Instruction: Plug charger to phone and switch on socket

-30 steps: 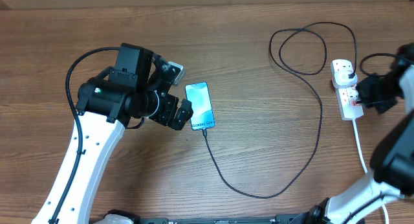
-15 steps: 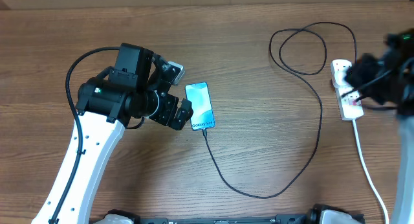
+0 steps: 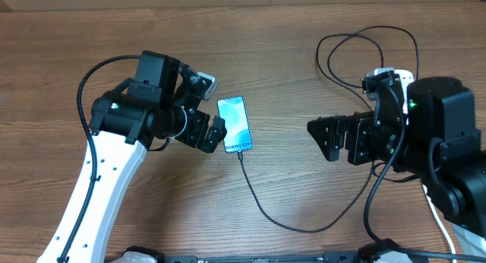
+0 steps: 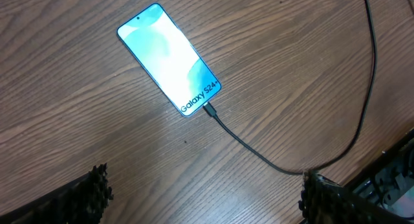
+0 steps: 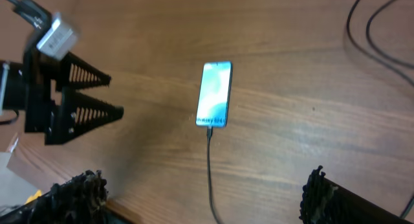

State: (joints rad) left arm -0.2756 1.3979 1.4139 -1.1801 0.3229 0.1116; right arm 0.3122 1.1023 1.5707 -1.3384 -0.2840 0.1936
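"Galaxy S24+" along the phone (image 4: 169, 58) screen's bottom edge

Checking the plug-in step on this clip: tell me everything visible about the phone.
The phone is a slim rectangle with a lit blue screen and "Galaxy S24+" along its bottom edge. It lies flat, screen up, on the wooden table. The black charger cable is plugged into that bottom edge. The left fingers stand open nearby, not touching it.

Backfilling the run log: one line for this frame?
charger: plugged into phone | left gripper: open, beside phone | right gripper: open, empty | power strip: mostly hidden, state unclear
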